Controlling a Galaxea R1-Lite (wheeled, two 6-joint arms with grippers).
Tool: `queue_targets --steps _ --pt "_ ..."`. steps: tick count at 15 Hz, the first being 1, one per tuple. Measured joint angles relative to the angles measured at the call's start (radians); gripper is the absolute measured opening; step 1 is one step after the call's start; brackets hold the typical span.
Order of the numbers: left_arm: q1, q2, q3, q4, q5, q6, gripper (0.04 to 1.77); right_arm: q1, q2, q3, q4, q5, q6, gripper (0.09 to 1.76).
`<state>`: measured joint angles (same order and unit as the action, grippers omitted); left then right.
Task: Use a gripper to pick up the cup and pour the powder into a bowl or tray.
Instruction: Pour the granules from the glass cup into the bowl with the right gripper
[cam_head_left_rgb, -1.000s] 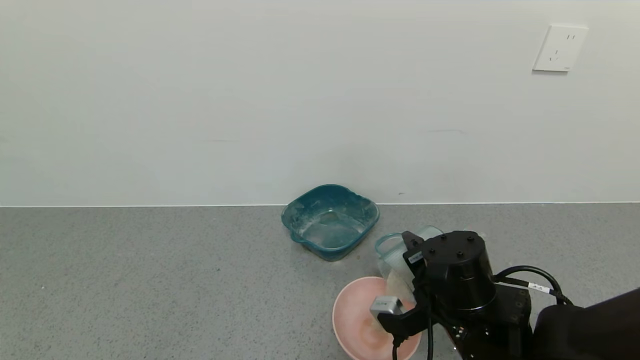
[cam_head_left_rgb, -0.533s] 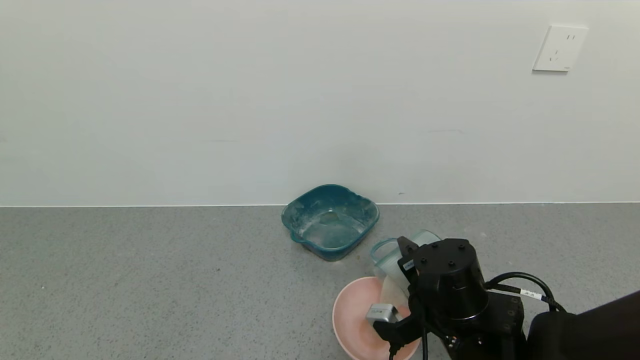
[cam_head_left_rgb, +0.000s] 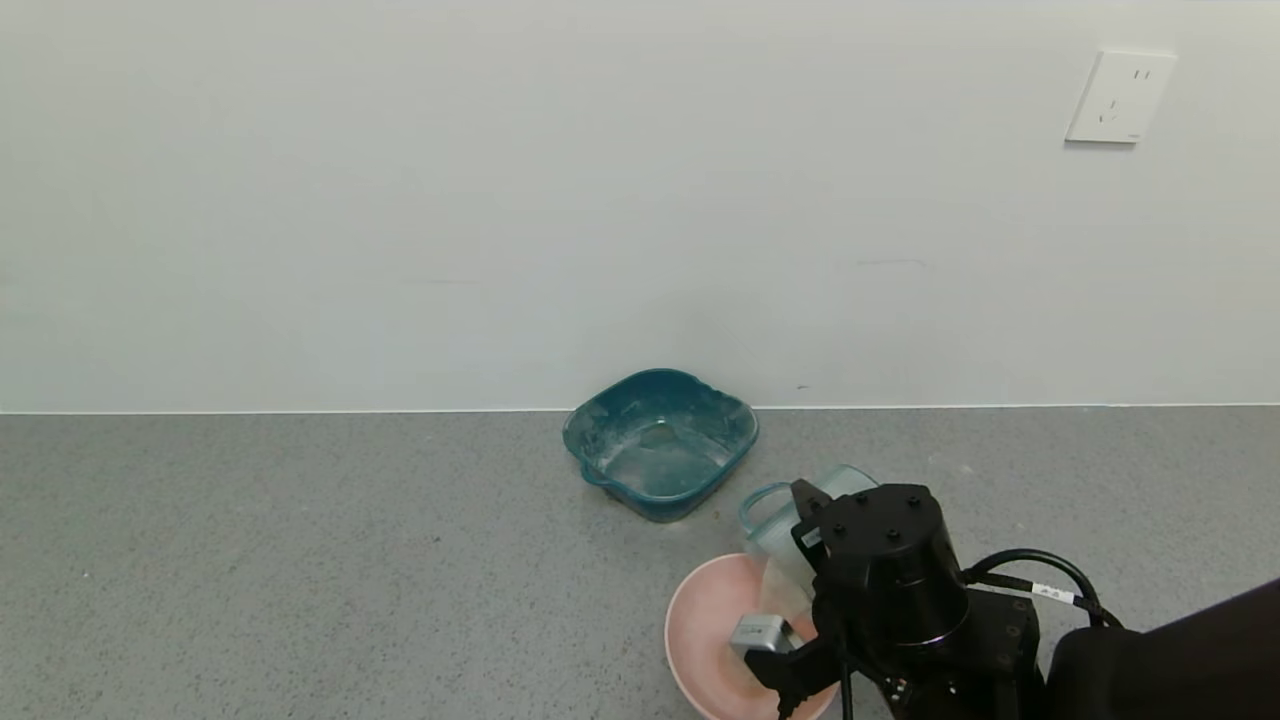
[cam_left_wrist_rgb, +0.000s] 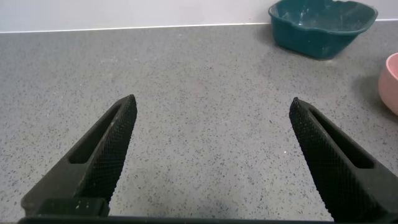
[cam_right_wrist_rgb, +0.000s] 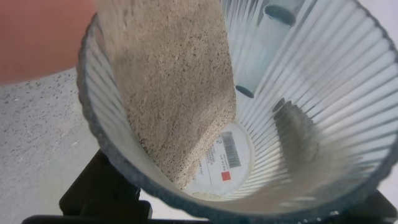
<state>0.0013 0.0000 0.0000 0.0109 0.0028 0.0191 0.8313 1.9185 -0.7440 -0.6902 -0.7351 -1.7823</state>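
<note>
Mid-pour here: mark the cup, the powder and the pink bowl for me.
cup (cam_head_left_rgb: 775, 520): head view, on its tilted ribbed wall near the rim.
powder (cam_right_wrist_rgb: 171, 87): right wrist view, on the beige stream sliding along the cup's inner wall.
pink bowl (cam_head_left_rgb: 700, 610): head view, on its bare inner wall.

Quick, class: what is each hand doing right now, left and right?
Left hand: open, holding nothing, above the counter.
Right hand: shut on the cup, tipped over the pink bowl, with powder sliding toward the rim.
</note>
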Motion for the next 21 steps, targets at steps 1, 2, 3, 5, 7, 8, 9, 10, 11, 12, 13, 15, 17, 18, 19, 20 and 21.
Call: queue_targets --steps 1,2,3,5,7,8,9,10,11,12,13,15,17,18,19,20,21 --pt "0.000 0.000 0.000 0.000 0.000 0.000 1.76 0.001 0.000 0.000 0.000 0.000 0.000 1.35" --pt "0.000 0.000 0.000 0.000 0.000 0.000 1.76 0.001 0.000 0.000 -0.001 0.000 0.000 1.35" --pt "0.000 0.000 0.000 0.000 0.000 0.000 1.76 0.001 0.000 0.000 -0.001 0.000 0.000 1.35" --pt "0.000 0.000 0.000 0.000 0.000 0.000 1.76 0.001 0.000 0.000 -0.002 0.000 -0.001 1.35" --pt "0.000 0.000 0.000 0.000 0.000 0.000 1.76 0.002 0.000 0.001 -0.003 0.000 0.000 1.35" --pt "0.000 0.000 0.000 0.000 0.000 0.000 1.76 0.003 0.000 0.001 -0.006 -0.005 0.001 1.35" --pt "0.000 0.000 0.000 0.000 0.000 0.000 1.76 0.003 0.000 0.001 -0.008 -0.015 0.003 1.35" --pt "0.000 0.000 0.000 0.000 0.000 0.000 1.76 0.004 0.000 0.003 -0.009 -0.018 0.004 1.35" --pt "0.000 0.000 0.000 0.000 0.000 0.000 1.76 0.004 0.000 0.005 -0.011 -0.018 0.005 1.35" --pt "0.000 0.000 0.000 0.000 0.000 0.000 1.76 0.005 -0.001 0.008 -0.017 -0.018 0.008 1.35" --pt "0.000 0.000 0.000 0.000 0.000 0.000 1.76 0.006 -0.003 0.011 -0.017 -0.018 0.010 1.35" --pt "0.000 0.000 0.000 0.000 0.000 0.000 1.76 0.005 -0.009 0.013 -0.016 -0.020 0.021 1.35" --pt "0.000 0.000 0.000 0.000 0.000 0.000 1.76 0.004 -0.013 0.017 -0.011 -0.025 0.064 1.35" --pt "0.000 0.000 0.000 0.000 0.000 0.000 1.76 0.006 -0.016 0.021 -0.011 -0.025 0.094 1.35" --pt "0.000 0.000 0.000 0.000 0.000 0.000 1.76 0.009 -0.017 0.027 -0.013 -0.025 0.128 1.35" --pt "0.000 0.000 0.000 0.000 0.000 0.000 1.76 0.012 -0.019 0.033 -0.011 -0.025 0.165 1.35" --pt "0.000 0.000 0.000 0.000 0.000 0.000 1.76 0.016 -0.023 0.041 -0.011 -0.025 0.199 1.35"
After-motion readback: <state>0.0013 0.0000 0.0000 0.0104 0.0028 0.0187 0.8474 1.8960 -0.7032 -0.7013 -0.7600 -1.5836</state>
